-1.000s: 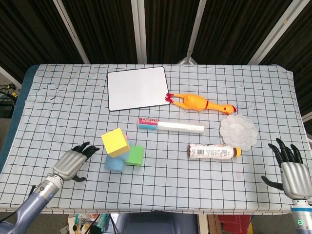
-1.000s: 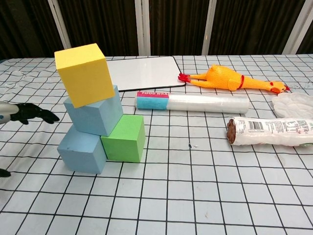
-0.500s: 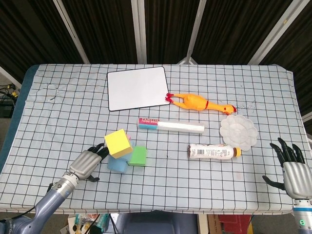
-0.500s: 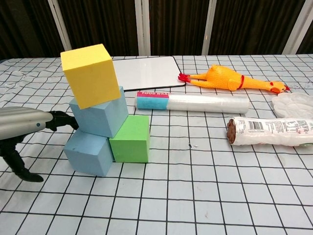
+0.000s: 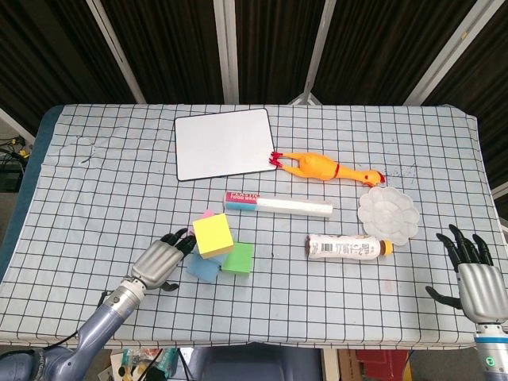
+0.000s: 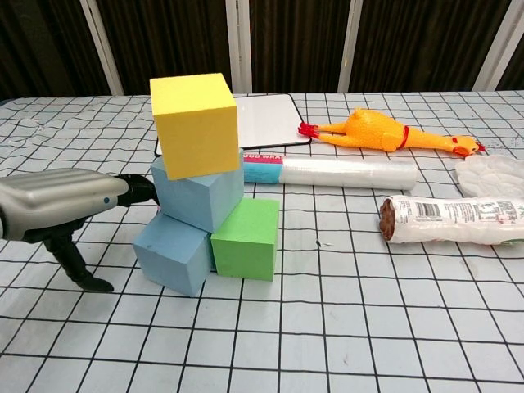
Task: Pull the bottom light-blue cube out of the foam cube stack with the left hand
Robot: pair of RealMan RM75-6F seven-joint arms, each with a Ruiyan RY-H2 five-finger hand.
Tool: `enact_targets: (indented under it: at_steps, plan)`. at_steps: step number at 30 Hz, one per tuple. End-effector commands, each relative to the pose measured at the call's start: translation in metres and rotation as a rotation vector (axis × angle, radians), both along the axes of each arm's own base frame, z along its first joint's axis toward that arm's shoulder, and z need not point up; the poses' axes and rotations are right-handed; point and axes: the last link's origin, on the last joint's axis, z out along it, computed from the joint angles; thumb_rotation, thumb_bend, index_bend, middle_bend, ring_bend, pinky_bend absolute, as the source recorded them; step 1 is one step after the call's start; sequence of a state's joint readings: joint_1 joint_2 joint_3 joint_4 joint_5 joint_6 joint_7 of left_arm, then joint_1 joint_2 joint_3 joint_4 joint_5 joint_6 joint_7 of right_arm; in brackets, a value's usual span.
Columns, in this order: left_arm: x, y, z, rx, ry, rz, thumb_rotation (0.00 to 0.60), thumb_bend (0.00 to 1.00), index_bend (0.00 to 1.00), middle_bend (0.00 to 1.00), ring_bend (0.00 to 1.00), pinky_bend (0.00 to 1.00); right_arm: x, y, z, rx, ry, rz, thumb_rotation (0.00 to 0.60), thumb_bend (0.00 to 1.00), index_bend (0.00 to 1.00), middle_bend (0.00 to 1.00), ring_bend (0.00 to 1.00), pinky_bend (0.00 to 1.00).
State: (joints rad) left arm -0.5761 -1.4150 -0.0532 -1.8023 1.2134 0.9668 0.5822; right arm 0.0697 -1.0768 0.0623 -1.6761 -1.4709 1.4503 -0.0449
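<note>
The foam stack stands at the front left of the table. A yellow cube tops a tilted light-blue cube, which leans on the bottom light-blue cube and a green cube. From above I see the yellow cube, a sliver of the bottom light-blue cube and the green cube. My left hand is at the stack's left side, its dark fingertips touching the blue cubes and its thumb hanging down, apart. It holds nothing. My right hand hovers at the front right with fingers spread, empty.
Right of the stack lie a wrap roll, a bottle on its side and a white flower-shaped plate. Behind are a whiteboard and a rubber chicken. A pink cube shows behind the yellow cube.
My left hand moved right until it met the stack, and the whole stack slid right with it, staying upright. The right hand stayed put.
</note>
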Motion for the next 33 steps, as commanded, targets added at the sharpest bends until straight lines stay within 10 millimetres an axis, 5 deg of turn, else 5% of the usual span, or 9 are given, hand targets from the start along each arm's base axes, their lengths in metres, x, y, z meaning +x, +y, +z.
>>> enact_targets:
  at_steps: [1,18,22,28,33]
  plan:
    - [0.006,0.001,-0.002,0.034,-0.019,-0.025,0.6,0.08,0.12,0.12,0.04,0.19,0.0,0.0,-0.001,0.004,0.003,0.0,0.6,0.02,0.16,0.04,0.14,0.04]
    - [0.011,-0.001,-0.026,-0.008,-0.005,-0.06,0.6,0.08,0.12,0.12,0.05,0.2,0.0,-0.001,-0.003,0.023,-0.001,-0.007,0.6,0.02,0.16,0.04,0.14,0.04]
    - [0.015,-0.001,-0.027,-0.009,-0.019,-0.08,0.6,0.22,0.16,0.2,0.18,0.28,0.0,-0.001,-0.003,0.03,-0.005,-0.01,0.6,0.02,0.16,0.04,0.14,0.04]
    - [0.01,0.001,-0.022,0.029,-0.021,-0.106,0.6,0.46,0.33,0.46,0.44,0.5,0.001,-0.001,-0.002,0.039,-0.009,-0.012,0.6,0.02,0.16,0.04,0.14,0.07]
    - [-0.002,0.007,-0.013,0.08,0.005,-0.096,0.6,0.48,0.37,0.5,0.5,0.58,0.001,0.001,-0.003,0.055,-0.015,-0.013,0.6,0.02,0.16,0.04,0.14,0.07]
